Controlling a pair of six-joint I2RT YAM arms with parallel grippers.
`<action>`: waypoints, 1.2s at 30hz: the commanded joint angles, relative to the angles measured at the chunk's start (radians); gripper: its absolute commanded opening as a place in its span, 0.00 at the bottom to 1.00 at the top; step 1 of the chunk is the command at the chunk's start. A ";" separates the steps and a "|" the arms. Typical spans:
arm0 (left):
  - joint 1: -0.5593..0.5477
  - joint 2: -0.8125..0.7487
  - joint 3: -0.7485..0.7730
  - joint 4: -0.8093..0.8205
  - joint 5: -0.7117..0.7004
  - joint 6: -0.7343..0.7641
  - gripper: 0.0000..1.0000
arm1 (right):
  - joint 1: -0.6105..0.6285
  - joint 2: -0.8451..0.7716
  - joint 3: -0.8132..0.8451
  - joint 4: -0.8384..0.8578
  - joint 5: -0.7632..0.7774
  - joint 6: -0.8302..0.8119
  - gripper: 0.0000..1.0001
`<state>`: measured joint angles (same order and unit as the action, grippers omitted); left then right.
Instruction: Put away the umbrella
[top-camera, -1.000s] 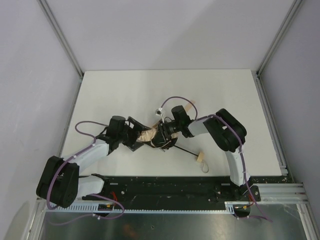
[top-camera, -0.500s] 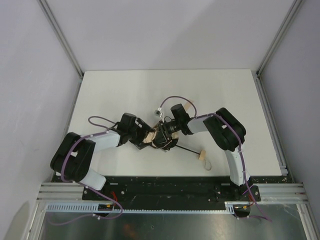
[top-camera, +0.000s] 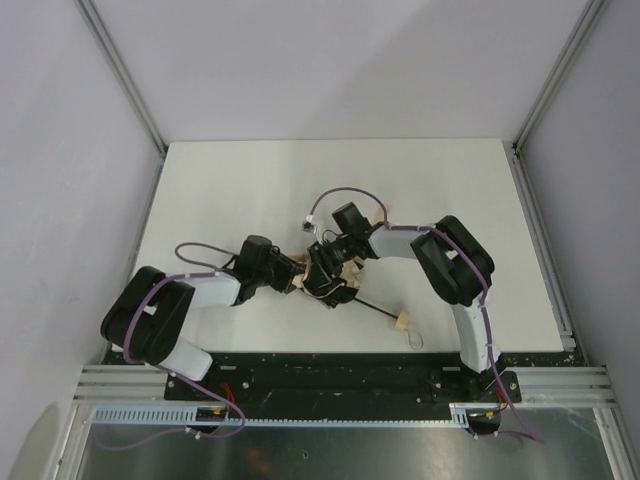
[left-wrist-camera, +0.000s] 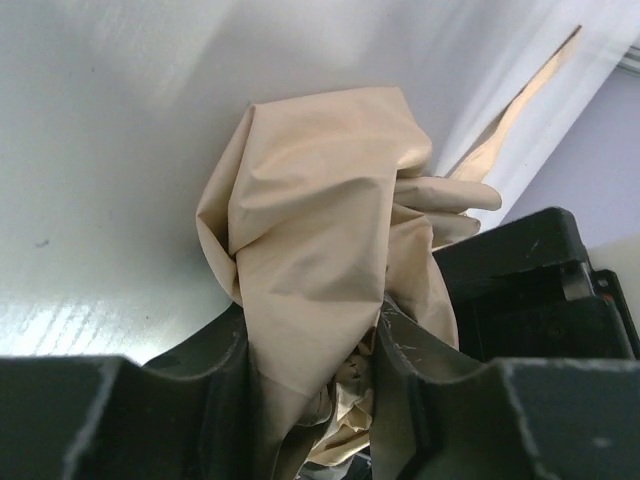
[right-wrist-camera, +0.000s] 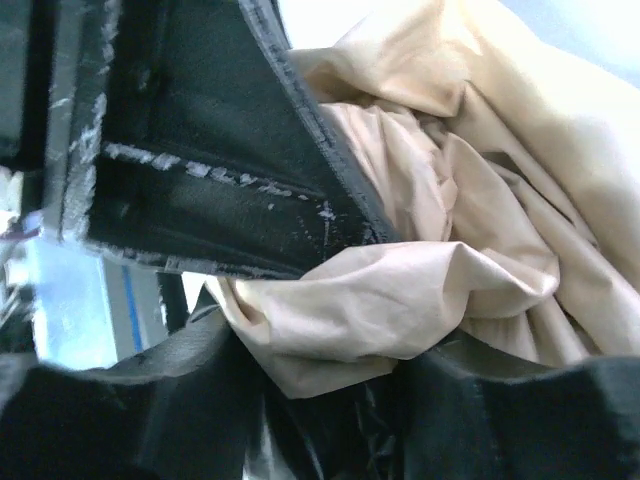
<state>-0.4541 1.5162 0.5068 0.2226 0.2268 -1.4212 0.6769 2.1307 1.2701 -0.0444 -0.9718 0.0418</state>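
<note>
jaws of the left gripper (left-wrist-camera: 310, 330) are pinched on a bunched fold of the umbrella (left-wrist-camera: 320, 200) canopy. the right gripper (right-wrist-camera: 350, 300) is opening at crumpled tan cloth, the two meeting head-on. likely they work from opposite sides to gather the loose fabric before it is wrapped. the bundle lies on the table (top-camera: 230, 180), up and left of the handle (top-camera: 402, 319). the long axis follows the shaft (top-camera: 368, 303) diagonally: handle toward the near right, canopy end toward the far left. the strap (top-camera: 413, 338) loops just below the handle.
</note>
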 joint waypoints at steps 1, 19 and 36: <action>-0.026 -0.043 -0.062 -0.039 -0.072 -0.004 0.00 | 0.068 -0.139 -0.008 -0.226 0.405 -0.026 0.63; 0.032 -0.028 0.028 -0.285 0.106 -0.111 0.00 | 0.406 -0.337 -0.254 0.084 1.061 -0.187 0.96; 0.033 -0.034 0.096 -0.361 0.118 -0.067 0.00 | 0.395 -0.110 -0.280 0.120 1.198 -0.181 0.01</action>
<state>-0.4080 1.4811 0.5751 -0.0414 0.2741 -1.5078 1.1538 1.9369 1.0519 0.1856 0.4065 -0.2367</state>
